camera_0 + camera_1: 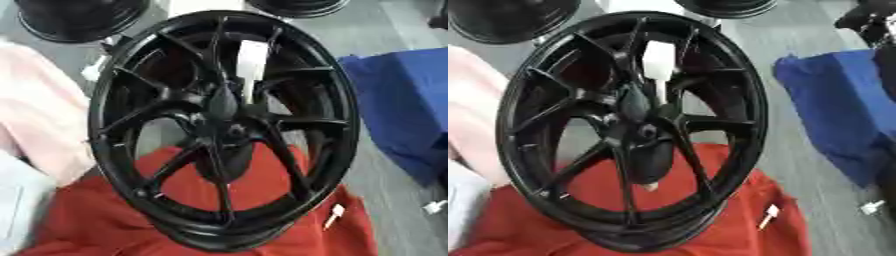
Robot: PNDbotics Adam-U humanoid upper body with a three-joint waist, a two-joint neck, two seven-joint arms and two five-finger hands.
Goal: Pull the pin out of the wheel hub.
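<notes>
A black multi-spoke wheel hub stands tilted on its rim on a red cloth. A white pin with a thick head and a thin stem sticks in near the hub's centre, between the upper spokes. Below the centre a small pale tip shows under a dark long shape. Another white pin lies loose on the cloth at the lower right. A black shape in the upper right corner may be my right hand, well away from the hub. My left hand is out of sight.
Two more black wheels lie at the back. A blue cloth covers the floor to the right, with a small white piece near it. Pink and white fabric fills the left side.
</notes>
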